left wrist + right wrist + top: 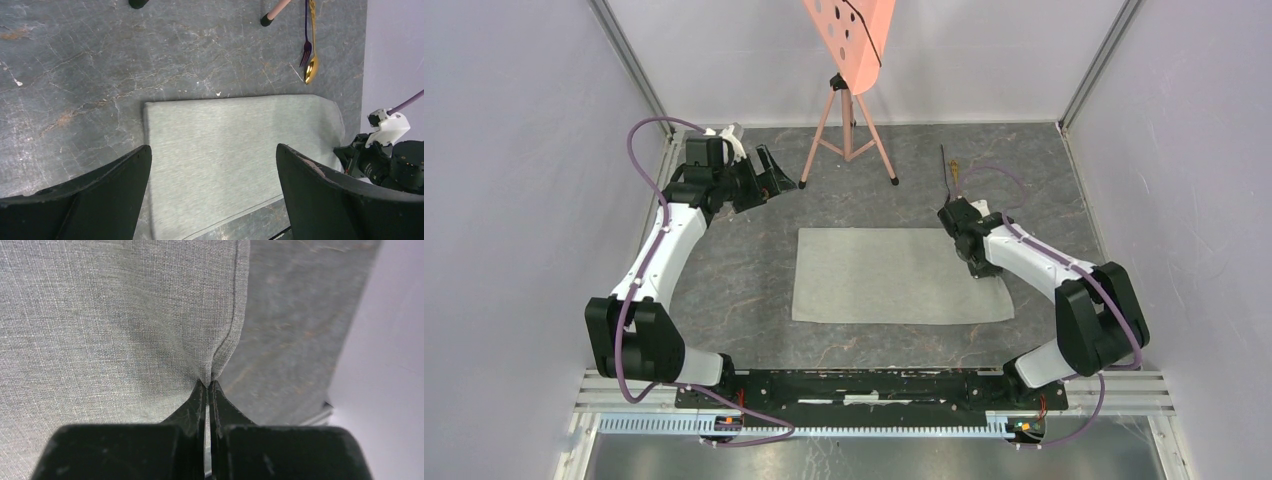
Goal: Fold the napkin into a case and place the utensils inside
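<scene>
Now my right jaws are pressed together on the short hemmed edge of the napkin (100,315), puckering it between the tips, I judge so that the edge can be lifted and folded over. Apart from this raised end, the cloth lies flat on the bench (744,260), its long axis running from these jaws toward my left jaws, which hang spread and empty.

Overhead view, two wrist close-ups (all sharing napkin (894,275))
</scene>
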Robot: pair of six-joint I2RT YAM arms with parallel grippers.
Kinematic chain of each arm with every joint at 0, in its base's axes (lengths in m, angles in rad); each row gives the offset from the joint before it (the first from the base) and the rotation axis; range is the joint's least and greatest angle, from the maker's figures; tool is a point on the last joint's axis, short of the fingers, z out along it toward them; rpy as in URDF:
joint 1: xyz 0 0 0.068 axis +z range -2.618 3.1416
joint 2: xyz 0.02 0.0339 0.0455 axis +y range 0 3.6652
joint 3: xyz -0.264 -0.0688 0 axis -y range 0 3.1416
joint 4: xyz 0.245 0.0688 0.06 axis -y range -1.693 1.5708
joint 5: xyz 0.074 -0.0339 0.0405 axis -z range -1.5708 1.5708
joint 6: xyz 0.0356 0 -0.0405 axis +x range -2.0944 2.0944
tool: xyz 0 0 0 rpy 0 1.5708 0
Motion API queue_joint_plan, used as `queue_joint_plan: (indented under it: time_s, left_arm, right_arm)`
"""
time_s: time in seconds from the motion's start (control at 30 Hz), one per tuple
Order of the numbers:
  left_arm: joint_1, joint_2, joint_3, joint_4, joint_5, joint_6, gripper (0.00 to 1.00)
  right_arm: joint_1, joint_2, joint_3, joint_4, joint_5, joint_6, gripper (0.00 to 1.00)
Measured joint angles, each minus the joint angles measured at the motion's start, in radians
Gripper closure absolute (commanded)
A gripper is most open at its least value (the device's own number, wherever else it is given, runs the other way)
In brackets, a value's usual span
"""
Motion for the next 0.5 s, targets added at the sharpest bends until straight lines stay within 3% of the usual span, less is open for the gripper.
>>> queue_joint_plan:
  time_s: [0.23, 0.5]
  left_arm:
    - [0.0, 0.0, -0.005, 0.0, 0.006, 0.0, 0.0]
    - [0.0, 0.0, -0.005, 0.0, 0.011, 0.0, 0.0]
  right_arm:
    - [-0.008, -0.008, 0.016, -0.095, 0.159, -0.004, 1.0]
    - [0.083, -0.031, 0.147, -0.113, 0.076, -0.086, 1.0]
